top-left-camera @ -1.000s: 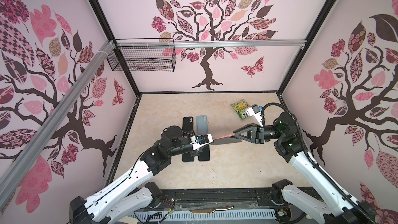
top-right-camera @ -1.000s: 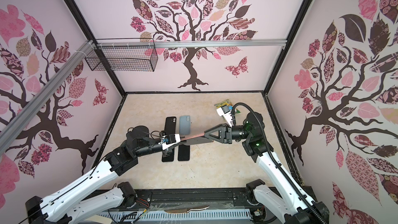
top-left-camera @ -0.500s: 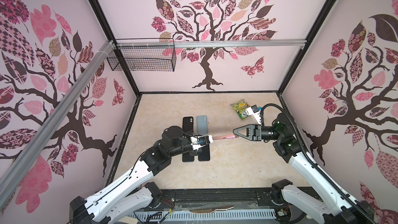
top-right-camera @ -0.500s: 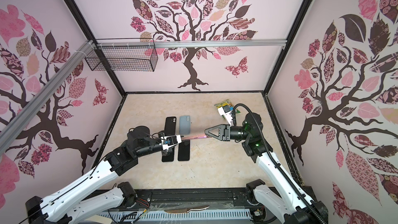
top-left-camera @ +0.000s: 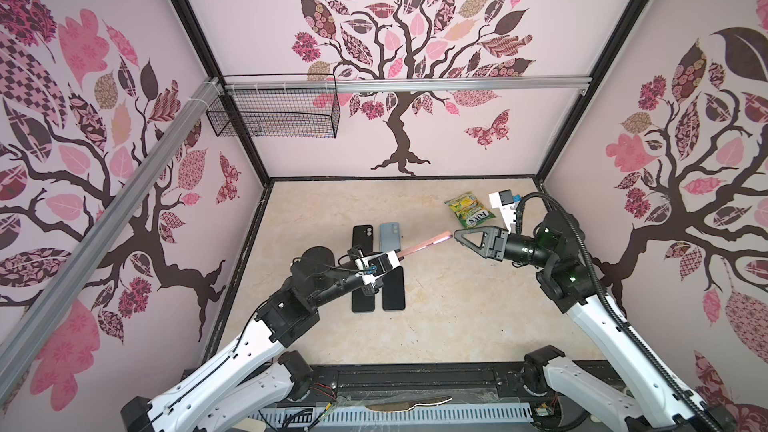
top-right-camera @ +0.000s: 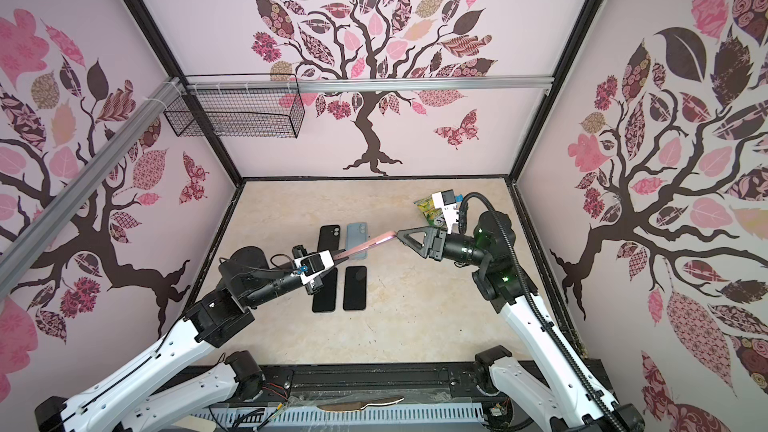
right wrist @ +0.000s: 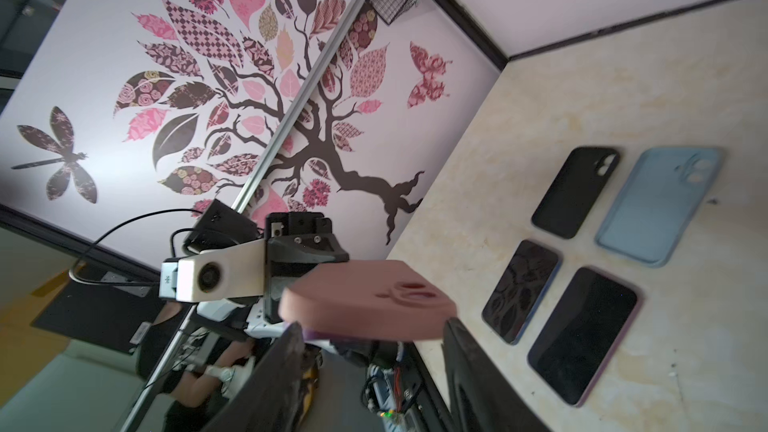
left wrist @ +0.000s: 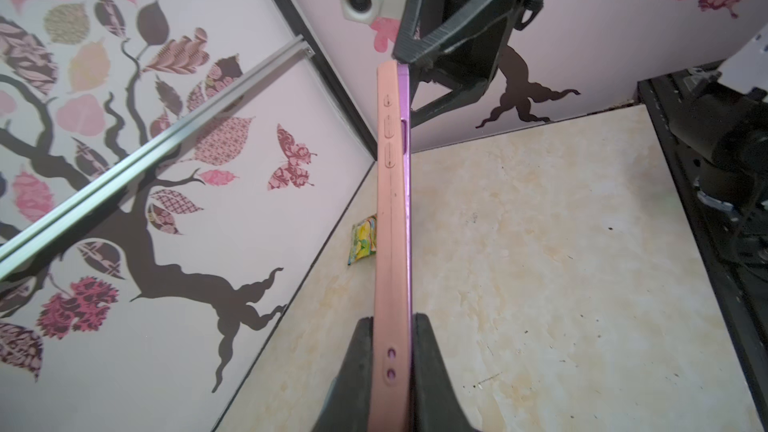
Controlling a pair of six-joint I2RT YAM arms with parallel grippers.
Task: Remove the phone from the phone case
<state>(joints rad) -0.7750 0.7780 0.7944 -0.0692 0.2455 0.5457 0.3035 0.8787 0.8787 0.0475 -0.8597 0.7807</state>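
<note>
grip first: left gripper [left wrist: 392, 326] pinches the near end of the pink phone case [top-left-camera: 426, 245], held aloft at mid-frame in both top views, purple phone [left wrist: 408, 201] seated inside. beyond it, right gripper [top-left-camera: 456, 235] stands wide at the far end; i judge it should catch only the case lip and peel, not squeeze both.
</note>
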